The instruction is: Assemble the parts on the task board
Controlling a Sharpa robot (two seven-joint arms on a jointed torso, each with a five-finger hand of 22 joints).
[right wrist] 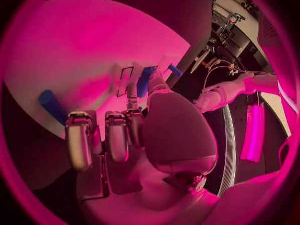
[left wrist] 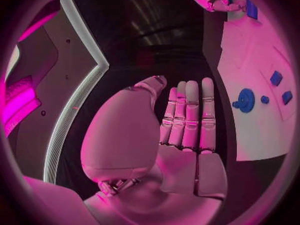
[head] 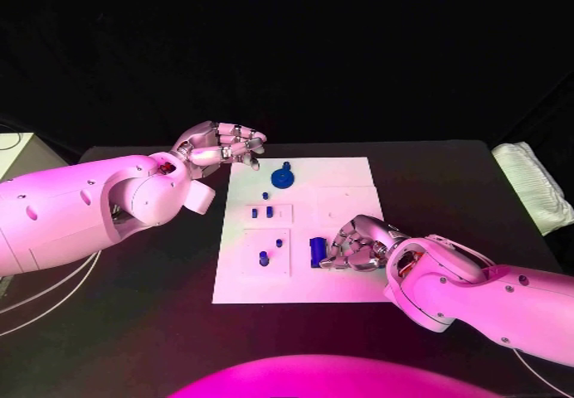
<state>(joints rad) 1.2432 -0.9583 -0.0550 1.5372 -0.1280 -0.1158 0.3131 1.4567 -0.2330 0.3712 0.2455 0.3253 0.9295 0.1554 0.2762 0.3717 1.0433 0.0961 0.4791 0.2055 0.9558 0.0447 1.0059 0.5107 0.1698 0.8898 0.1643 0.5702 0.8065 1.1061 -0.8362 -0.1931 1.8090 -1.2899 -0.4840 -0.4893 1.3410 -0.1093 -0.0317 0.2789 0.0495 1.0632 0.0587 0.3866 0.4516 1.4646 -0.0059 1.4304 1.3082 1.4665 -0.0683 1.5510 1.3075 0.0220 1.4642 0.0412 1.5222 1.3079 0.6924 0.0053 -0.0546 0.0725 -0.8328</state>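
The left hand (head: 222, 143) is seen raised over the bench (head: 443, 178) just off the far left corner of the task board (head: 347, 178), its fingers bent and together, nothing held. A round blue part (head: 282, 177) lies on the board's far edge, smaller blue pieces (head: 262, 213) nearer. The right hand (head: 357, 244) is curled above a blue block (head: 317, 251) on the near right; a grip cannot be told.

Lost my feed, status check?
Left hand part open beside task board. Right hand above blue part lying on its side; grip unclear. Nothing blocking.
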